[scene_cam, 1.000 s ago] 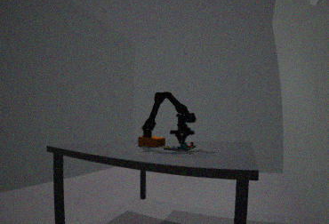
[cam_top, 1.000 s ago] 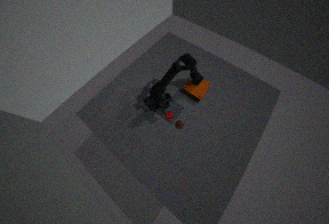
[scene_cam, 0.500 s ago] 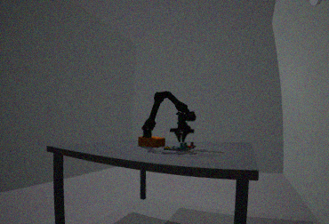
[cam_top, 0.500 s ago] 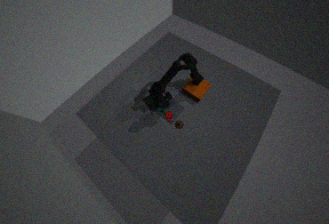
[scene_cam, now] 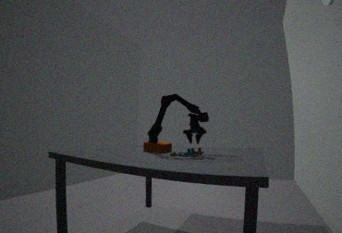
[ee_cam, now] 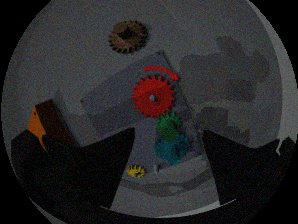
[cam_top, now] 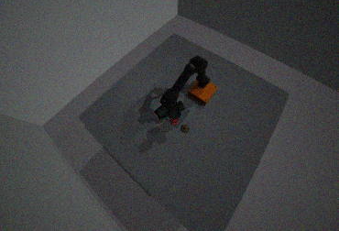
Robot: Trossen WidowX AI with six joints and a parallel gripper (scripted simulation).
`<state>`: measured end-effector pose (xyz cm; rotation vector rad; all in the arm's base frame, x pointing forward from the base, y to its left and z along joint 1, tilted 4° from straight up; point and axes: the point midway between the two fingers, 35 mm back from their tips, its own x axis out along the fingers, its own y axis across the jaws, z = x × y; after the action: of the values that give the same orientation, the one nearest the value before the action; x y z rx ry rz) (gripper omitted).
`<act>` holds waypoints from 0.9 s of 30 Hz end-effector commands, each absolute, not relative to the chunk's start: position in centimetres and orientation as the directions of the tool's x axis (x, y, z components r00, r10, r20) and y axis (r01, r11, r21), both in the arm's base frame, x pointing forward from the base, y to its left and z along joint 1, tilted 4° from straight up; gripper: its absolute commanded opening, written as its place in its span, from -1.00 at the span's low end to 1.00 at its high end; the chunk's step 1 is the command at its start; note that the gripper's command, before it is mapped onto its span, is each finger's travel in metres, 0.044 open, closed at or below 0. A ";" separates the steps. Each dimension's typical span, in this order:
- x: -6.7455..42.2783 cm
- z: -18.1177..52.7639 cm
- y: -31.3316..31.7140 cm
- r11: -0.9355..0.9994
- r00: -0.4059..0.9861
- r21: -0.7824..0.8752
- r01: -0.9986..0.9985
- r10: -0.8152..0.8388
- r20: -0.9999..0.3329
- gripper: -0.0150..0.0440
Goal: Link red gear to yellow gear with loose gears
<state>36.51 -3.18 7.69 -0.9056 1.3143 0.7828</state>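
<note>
My gripper (scene_cam: 194, 142) (ee_cam: 169, 131) is open and empty, above the board (ee_cam: 107, 107). The red gear (ee_cam: 145, 102) (cam_top: 174, 121) is on its peg. A green gear (ee_cam: 169, 125) lies against its lower edge in the wrist view. A teal gear (ee_cam: 172, 149) lies against or slightly overlaps the green one; whether it sits flat is too dark to tell. The yellow gear (ee_cam: 136, 171) is near the board's lower edge, with a gap to the teal gear. A bare peg (ee_cam: 156, 168) stands between them. The yellow gear's stripe is not clear.
A brown gear (ee_cam: 127, 36) (cam_top: 184, 128) stands on the table off the board, beyond the red gear. The red arrow (ee_cam: 162, 71) is beside the red gear. The orange base block (cam_top: 202, 92) (scene_cam: 157, 147) (ee_cam: 50, 120) is at the arm's foot, left in the wrist view.
</note>
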 end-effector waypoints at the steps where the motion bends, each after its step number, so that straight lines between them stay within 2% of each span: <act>1: 36.9 7.4 3.1 0.538 0.103 -0.096 -0.837 -0.018 -0.995 0.96; 6: 35.9 7.3 10.5 0.644 0.100 -0.081 -0.761 -0.007 -0.995 1.00; 27: 36.7 5.0 10.7 0.651 0.100 -0.080 -0.755 -0.006 -0.995 1.00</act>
<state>36.77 10.79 5.64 -0.7004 1.3652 0.6292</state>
